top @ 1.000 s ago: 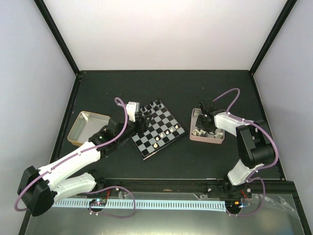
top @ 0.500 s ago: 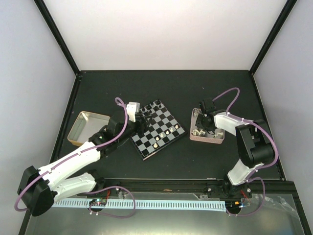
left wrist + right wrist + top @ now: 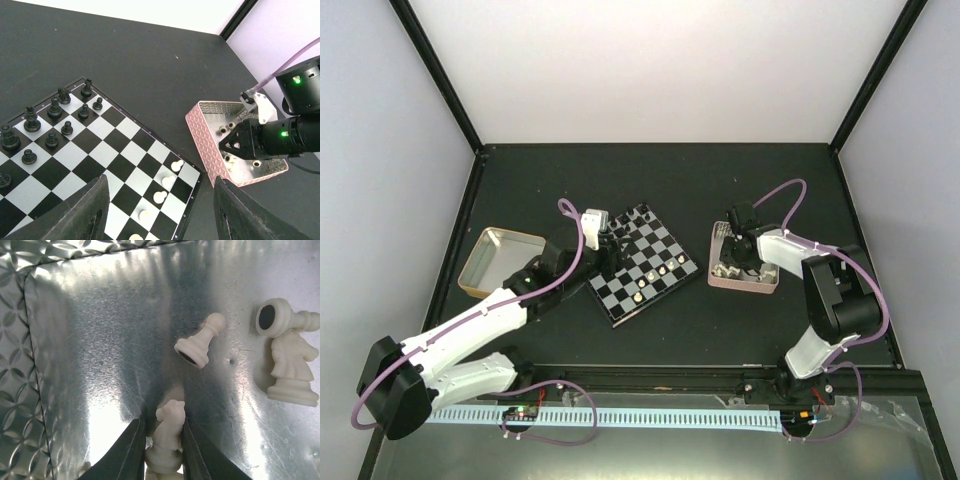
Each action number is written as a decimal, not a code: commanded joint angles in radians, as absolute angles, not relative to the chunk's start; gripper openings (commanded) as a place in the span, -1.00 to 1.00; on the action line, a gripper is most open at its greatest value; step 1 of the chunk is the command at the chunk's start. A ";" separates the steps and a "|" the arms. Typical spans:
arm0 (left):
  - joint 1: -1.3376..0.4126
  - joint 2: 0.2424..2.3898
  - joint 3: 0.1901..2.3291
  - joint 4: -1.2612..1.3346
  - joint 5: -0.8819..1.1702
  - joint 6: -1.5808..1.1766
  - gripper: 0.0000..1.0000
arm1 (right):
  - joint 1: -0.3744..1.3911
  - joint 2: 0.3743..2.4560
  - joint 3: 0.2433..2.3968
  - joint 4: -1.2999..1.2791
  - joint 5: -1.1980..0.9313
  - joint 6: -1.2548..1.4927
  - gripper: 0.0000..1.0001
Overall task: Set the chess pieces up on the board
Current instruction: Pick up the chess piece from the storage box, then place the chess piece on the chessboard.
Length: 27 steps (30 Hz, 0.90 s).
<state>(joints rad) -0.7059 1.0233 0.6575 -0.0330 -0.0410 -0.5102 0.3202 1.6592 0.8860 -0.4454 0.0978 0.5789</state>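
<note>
The board point(image 3: 642, 263) lies tilted mid-table, with several black pieces point(image 3: 52, 113) at its far-left end and several cream pawns point(image 3: 168, 181) along its right edge. My left gripper point(image 3: 608, 248) hovers open and empty over the board's left part, its fingers point(image 3: 82, 212) wide apart. My right gripper point(image 3: 738, 250) is down inside the pink tray point(image 3: 767, 284). In the right wrist view it is shut on a cream knight point(image 3: 167, 437). A cream pawn point(image 3: 200, 342) lies tipped just ahead, and more cream pieces point(image 3: 291, 360) sit at the right.
A shiny metal tin point(image 3: 496, 262) sits left of the board beside my left arm. Black frame posts point(image 3: 435, 75) border the table at the back corners.
My left gripper has shifted slightly to the right over the board. My right gripper has stayed down in the tray.
</note>
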 commanded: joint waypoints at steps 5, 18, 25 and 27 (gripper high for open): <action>-0.699 1.022 0.663 -0.019 -0.025 -0.518 0.16 | 0.328 1.663 0.881 -0.499 0.105 0.571 -0.73; -0.691 0.962 0.733 -0.105 0.081 -0.593 0.20 | 0.363 1.259 0.811 -0.279 -0.083 0.355 -0.79; -0.659 0.952 0.846 -0.179 0.385 -0.681 0.32 | 0.449 0.998 0.744 -0.107 -0.590 0.290 -0.78; -0.652 0.962 0.867 -0.169 0.508 -0.707 0.35 | 0.497 0.966 0.751 -0.077 -0.710 0.283 -0.78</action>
<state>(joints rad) -0.6666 0.9646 0.7891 -0.1436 0.2417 -0.6342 0.4274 1.0248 0.7643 -0.1993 -0.3668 0.3370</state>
